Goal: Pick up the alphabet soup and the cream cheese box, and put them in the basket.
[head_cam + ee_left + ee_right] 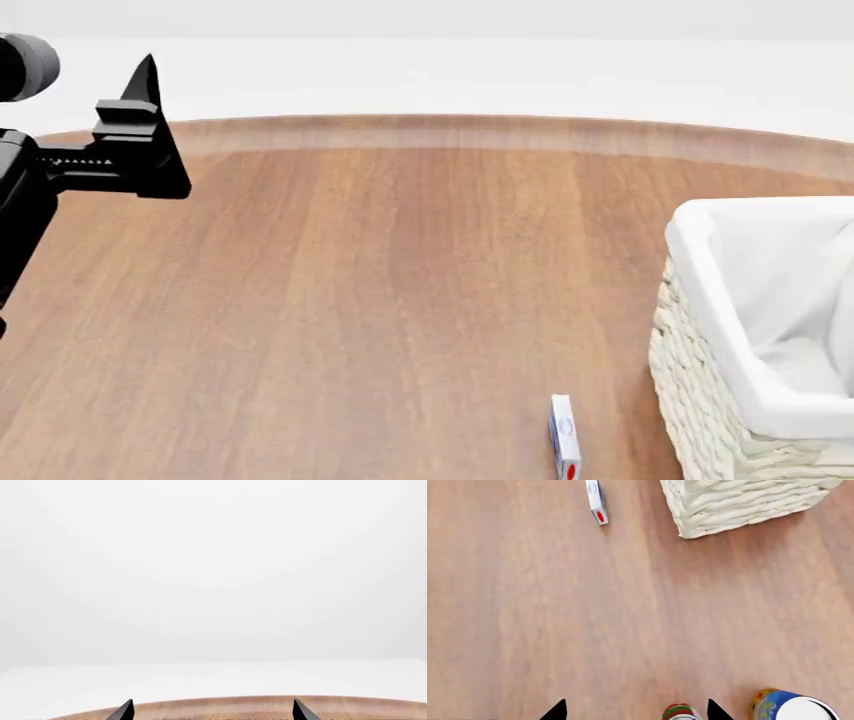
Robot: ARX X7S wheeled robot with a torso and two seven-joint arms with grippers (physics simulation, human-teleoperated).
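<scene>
Open right hand [635,714] above wooden table [560,620], alphabet soup [790,706], red-green can [679,712], cream cheese box [596,501], basket [740,502]

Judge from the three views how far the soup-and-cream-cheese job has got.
Nothing is done: the basket shows only its liner. The cream cheese box stands on edge on the table beside it. The alphabet soup stands near the open right gripper; the left gripper is open and empty. Both picks remain.

head view and right wrist view: shared basket [694,370] corner
</scene>
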